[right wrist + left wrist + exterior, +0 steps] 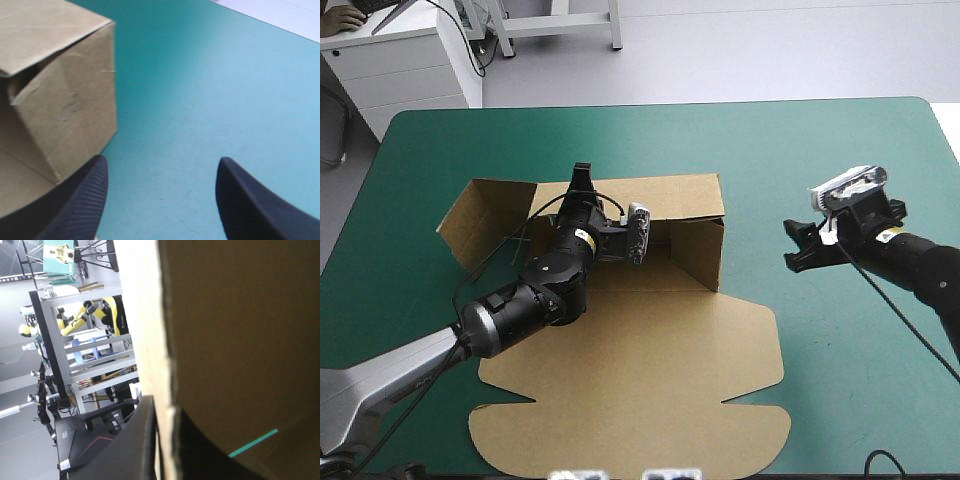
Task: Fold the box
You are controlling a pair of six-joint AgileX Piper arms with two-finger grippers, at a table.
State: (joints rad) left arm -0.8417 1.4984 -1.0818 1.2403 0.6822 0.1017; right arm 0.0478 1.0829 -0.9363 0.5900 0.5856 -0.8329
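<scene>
**Asker:** Where does the box stand?

**Robot:** The box [670, 300], a cut sheet of brown board, lies half built between my two claws. Its far wall [660, 195] and the side wall [700, 250] nearest my right claw stand raised. The opposite flap [485, 215] splays outward, and the wide lid [650, 380] lies flat.

**Asker:** And your left claw?

**Robot:** My left gripper [582, 178] is pinched on the far wall's top edge, all but closed with the board between. From its wrist, brown board [240, 340] fills the right of the view, with the pale cut edge hard against one black finger [125, 450]. I reckon I grip there to steady that wall upright while the sides are dealt with.

**Asker:** The right one?

**Robot:** My right gripper [795, 245] is spread wide and carries nothing. It hovers over bare teal-green table cover [850, 150], near the box but not touching it. The raised corner [65, 110] sits ahead of it, off to one finger's side. I judge it is waiting there, clear of the board, ready to press that side wall.

**Asker:** What remains?

**Robot:** Probably raising the splayed flap and tucking the walls. Thin board could buckle if I pull hard.
</scene>
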